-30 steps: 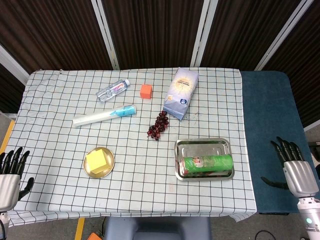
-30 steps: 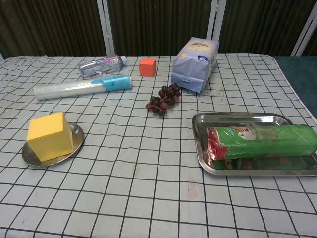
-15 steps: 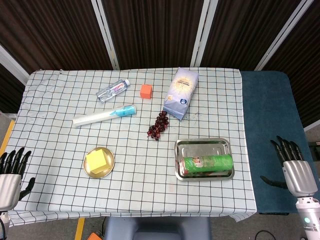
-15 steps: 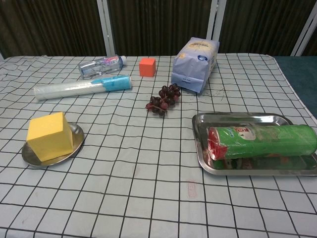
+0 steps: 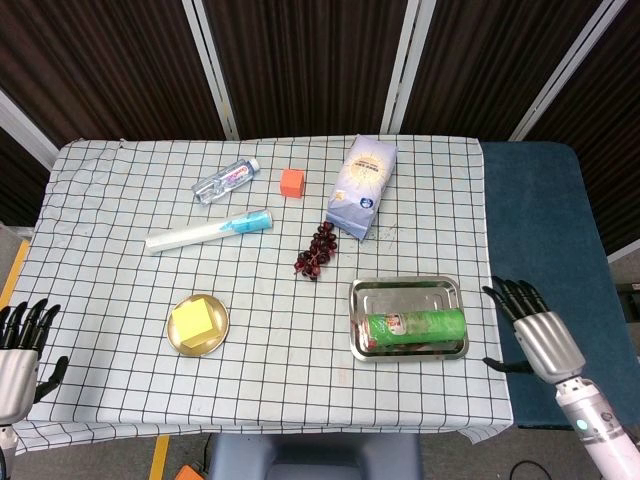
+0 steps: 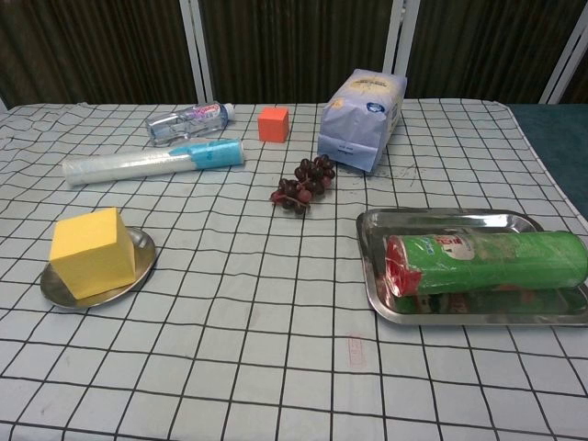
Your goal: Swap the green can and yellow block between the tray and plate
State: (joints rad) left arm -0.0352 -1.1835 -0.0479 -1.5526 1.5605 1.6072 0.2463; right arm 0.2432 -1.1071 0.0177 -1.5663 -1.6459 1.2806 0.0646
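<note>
We see the green can (image 5: 415, 327) lying on its side in the steel tray (image 5: 405, 291), near the table's right edge, its red end turned to our left. The yellow block (image 5: 194, 321) sits on the round plate (image 5: 219, 339), well apart from the tray on the left half of the checked cloth (image 5: 270, 380).

Our right hand (image 5: 534, 333) hovers just beside the tray at the table's right edge, fingers spread and holding nothing. Our left hand (image 5: 20, 355) is at the near left corner of the table, fingers apart and likewise empty.

Behind the tray lie dark grapes (image 5: 318, 250), then a pale bag (image 5: 362, 186), an orange cube (image 5: 292, 182), a clear water bottle (image 5: 226, 181) and a long white tube (image 5: 209, 231).
</note>
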